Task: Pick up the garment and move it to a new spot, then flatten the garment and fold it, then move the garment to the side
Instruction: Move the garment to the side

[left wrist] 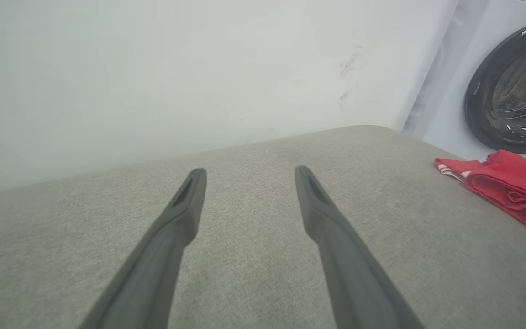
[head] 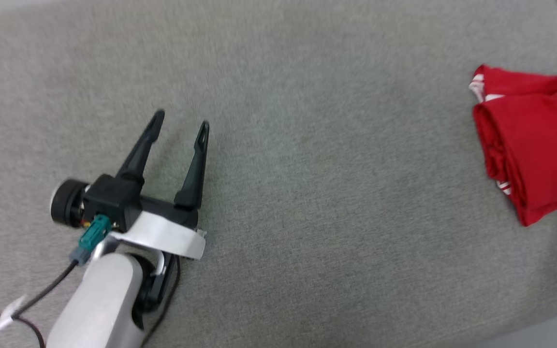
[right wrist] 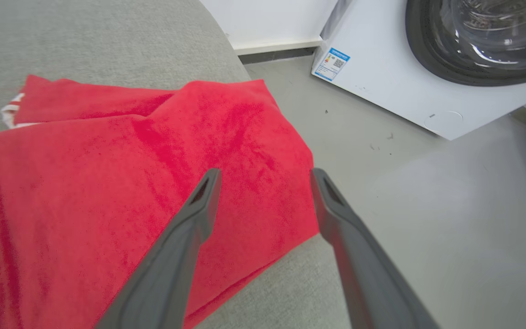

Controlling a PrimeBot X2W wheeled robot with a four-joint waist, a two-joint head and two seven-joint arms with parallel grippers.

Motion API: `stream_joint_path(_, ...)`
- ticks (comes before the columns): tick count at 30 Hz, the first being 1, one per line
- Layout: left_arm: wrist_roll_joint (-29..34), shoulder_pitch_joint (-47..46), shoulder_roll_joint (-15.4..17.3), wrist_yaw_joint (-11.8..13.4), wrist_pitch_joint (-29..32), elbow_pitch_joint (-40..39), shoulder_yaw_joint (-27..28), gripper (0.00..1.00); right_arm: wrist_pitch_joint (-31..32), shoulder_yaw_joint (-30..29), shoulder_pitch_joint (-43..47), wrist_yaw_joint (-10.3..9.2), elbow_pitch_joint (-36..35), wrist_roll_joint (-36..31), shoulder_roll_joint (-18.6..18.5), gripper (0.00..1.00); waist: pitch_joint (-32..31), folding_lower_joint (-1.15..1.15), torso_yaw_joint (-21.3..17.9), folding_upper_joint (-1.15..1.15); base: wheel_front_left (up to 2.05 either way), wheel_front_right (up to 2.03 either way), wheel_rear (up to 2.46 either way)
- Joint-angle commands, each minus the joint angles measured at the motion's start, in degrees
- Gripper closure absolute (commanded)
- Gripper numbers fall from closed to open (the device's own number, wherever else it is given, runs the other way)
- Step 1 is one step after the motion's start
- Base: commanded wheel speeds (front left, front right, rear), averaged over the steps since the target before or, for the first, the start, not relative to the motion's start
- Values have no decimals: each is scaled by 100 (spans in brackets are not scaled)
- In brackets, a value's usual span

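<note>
From my head, I look down on a grey fabric surface (head: 307, 145), woven and plain, which takes up nearly the whole picture. My left pincer (head: 182, 119) hangs over it at the lower left, its two dark fingers spread apart with nothing between them. The garment (head: 539, 140) lies well apart from it at the right edge, folded into a red bundle with a bit of red-white striped trim showing at its far end.

Along my left wrist, the same open fingers point across the grey cloth toward a pale wall (left wrist: 153, 68) (it has a few faint scuffs). To the right stands a white washing machine (left wrist: 514, 87) with a dark round door, and the red bundle sits near the surface's rounded corner in front of it.

Along my right wrist, my right pincer (right wrist: 265, 173) is open too and grips nothing. Its left finger is over the red cloth and its right finger over the grey floor (right wrist: 427, 192) beyond the surface's edge. I cannot tell whether either finger touches the cloth. The machine carries a small blue label (right wrist: 332, 64), and a dark skirting (right wrist: 276, 54) runs along the foot of the wall.
</note>
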Motion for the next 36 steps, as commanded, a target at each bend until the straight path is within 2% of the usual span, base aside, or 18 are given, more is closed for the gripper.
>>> stream_joint_path(1,-71,182,-33,52,-35,54,46,0,-51,96,171,-4,-105,45,61,0,-594,-1,-32,0,0,0,0)
stream_joint_path(7,-287,768,-176,255,-109,250,211,0,-146,498,1043,-5,-775,277,289,0,-1417,-1,116,0,0,0,0)
stream_joint_path(15,-459,1491,-282,486,-152,317,381,0,-261,958,2443,-5,-2047,617,900,0,-2092,-1,597,0,0,0,0)
stream_joint_path(19,-488,1756,-277,596,-165,331,475,0,-540,1301,2913,-5,-2550,858,1142,0,-2277,-1,876,0,0,0,0)
stream_joint_path(25,-406,2017,-145,723,-176,322,616,0,-945,1704,3393,-5,-3195,1053,1293,0,-2474,-1,1225,0,0,0,0)
stream_joint_path(36,-368,2367,-51,713,-184,456,571,0,-967,1817,4169,-5,-4091,852,1470,0,-2776,-1,1390,0,0,0,0)
